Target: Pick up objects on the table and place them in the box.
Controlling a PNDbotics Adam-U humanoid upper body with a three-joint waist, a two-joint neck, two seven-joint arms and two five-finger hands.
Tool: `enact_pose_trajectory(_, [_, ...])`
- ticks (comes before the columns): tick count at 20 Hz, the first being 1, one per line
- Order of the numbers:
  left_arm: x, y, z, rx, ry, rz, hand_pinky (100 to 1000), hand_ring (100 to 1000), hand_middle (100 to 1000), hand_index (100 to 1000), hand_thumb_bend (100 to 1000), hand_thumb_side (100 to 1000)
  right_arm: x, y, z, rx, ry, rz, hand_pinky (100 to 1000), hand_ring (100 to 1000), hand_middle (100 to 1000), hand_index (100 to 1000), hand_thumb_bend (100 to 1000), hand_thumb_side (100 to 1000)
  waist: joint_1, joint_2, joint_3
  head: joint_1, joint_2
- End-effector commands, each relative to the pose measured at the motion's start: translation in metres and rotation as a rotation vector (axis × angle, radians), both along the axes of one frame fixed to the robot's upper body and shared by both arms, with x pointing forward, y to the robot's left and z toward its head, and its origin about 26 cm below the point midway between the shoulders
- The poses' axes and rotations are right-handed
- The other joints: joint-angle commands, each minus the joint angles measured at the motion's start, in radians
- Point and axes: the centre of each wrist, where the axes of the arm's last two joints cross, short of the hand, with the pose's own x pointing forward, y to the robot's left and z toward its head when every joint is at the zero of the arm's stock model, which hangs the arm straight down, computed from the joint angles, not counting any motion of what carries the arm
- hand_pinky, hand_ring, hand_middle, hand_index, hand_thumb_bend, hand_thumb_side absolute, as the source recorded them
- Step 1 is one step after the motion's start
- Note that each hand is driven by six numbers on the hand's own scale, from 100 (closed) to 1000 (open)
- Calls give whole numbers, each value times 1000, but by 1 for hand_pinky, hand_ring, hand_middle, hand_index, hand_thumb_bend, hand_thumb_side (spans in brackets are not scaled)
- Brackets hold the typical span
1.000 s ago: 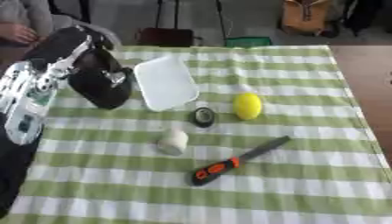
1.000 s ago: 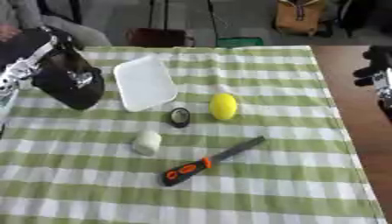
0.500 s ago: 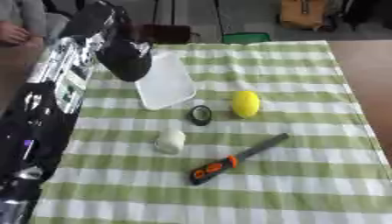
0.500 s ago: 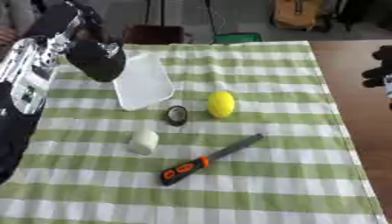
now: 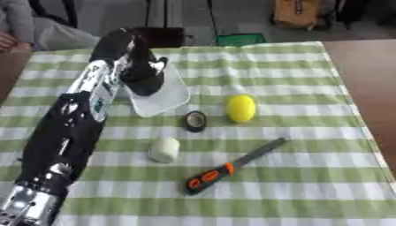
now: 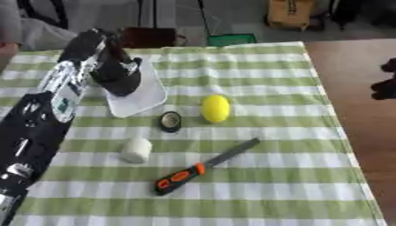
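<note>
At about ten o'clock on the checked cloth (image 5: 309, 176), the left hand (image 5: 138, 57) is holding a dark rounded object (image 5: 145, 75), perhaps a cup, its fingers curling around the top, over the white box (image 5: 172, 97). Nothing appears to be lying in the box yet, so the task is barely starting. Remaining on the cloth are a black tape roll (image 5: 196, 121) and yellow ball (image 5: 241, 108) near the centre, a white cylinder (image 5: 164, 150) at seven o'clock, and an orange-handled file (image 5: 232, 166) at six o'clock. The right hand (image 6: 384, 84) is showing at three o'clock; I cannot tell its fingers.
</note>
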Motion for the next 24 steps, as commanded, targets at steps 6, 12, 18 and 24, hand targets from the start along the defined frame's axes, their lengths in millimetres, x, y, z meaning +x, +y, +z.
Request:
enact_pose_trajectory(6, [4,4,-9,-91,-82,-49,484,587,699,839,487,692,-2,1,10,-26,-32,9,583,603,691,757,201,610,-1,-14,-6,-2,-13])
enact_pose_trajectory(12, [-1,3,19,-90,-169,-165,719,778,803,890,673,815,-2,0,10,-25,-28,6,583,603,691,757,200,609,1,-20,-1,-5,-10])
enact_pose_trajectory(18, [-21,1,80,-39,-344,-258,796,839,850,912,760,847,-3,-1,9,-23,-23,2,584,603,692,757,200,609,-2,-30,6,-9,-4])
enact_pose_trajectory(24, [-57,4,124,-89,-512,-315,686,779,795,882,737,763,-4,-2,8,-21,-20,-5,584,602,692,757,200,608,-8,-35,18,-15,-2])
